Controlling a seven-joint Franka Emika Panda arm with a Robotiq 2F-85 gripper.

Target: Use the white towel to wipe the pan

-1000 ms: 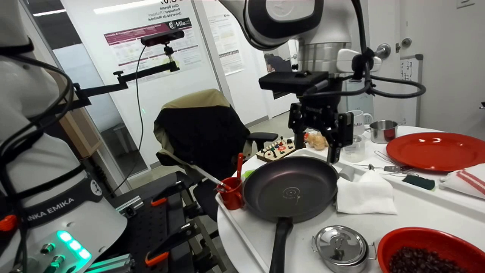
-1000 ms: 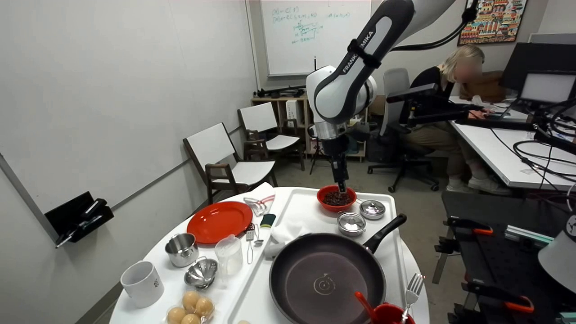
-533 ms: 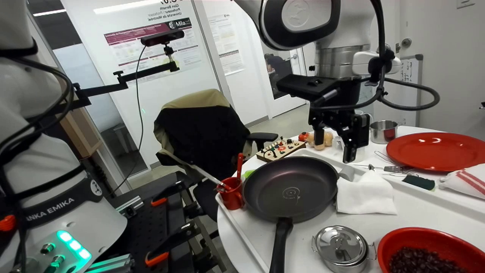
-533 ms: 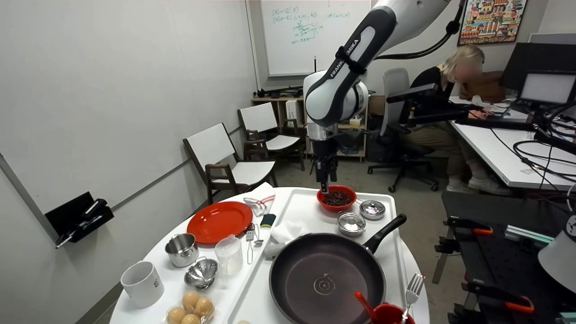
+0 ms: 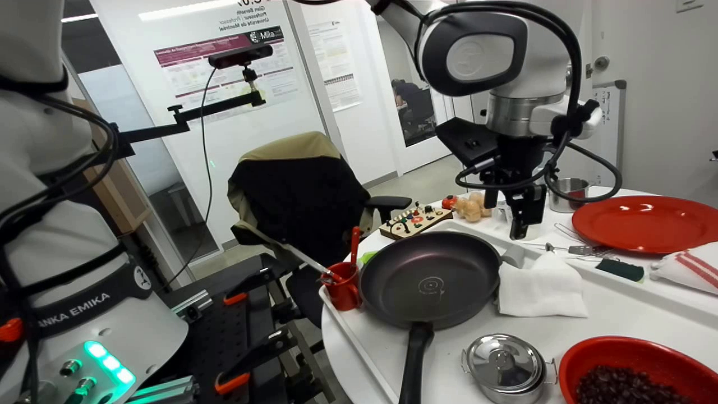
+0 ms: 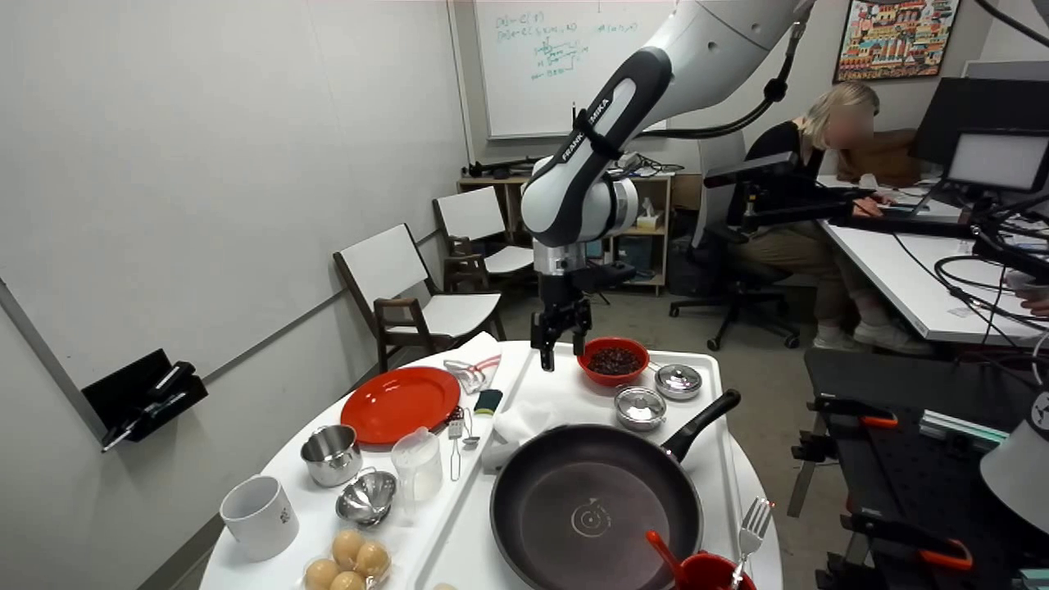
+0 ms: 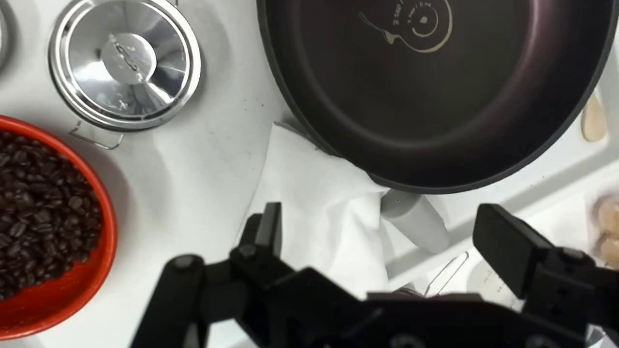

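The white towel [image 5: 541, 292] lies crumpled on the white tray beside the dark pan [image 5: 432, 275], touching its rim. In an exterior view the towel [image 6: 523, 422] sits behind the pan [image 6: 594, 492]. My gripper [image 5: 505, 216] is open and empty, above the table. It also shows in an exterior view [image 6: 563, 352]. In the wrist view my open jaws [image 7: 382, 229] are spread above the towel [image 7: 319, 208] and a grey cylindrical object [image 7: 418, 222], with the pan [image 7: 411, 96] ahead. The near part of the towel is hidden behind the gripper body.
A red bowl of dark beans [image 7: 48, 217] and a lidded steel pot [image 7: 125, 63] stand on the tray. A red mug [image 5: 343, 286] with utensils stands by the pan. A red plate [image 5: 645, 224], steel cup [image 5: 568, 194] and green sponge [image 5: 620, 269] lie beyond the tray's rim.
My open gripper has moved right in one exterior view and left in the other, away from over the pan's far edge, and has turned a little. Towel and pan have not moved.
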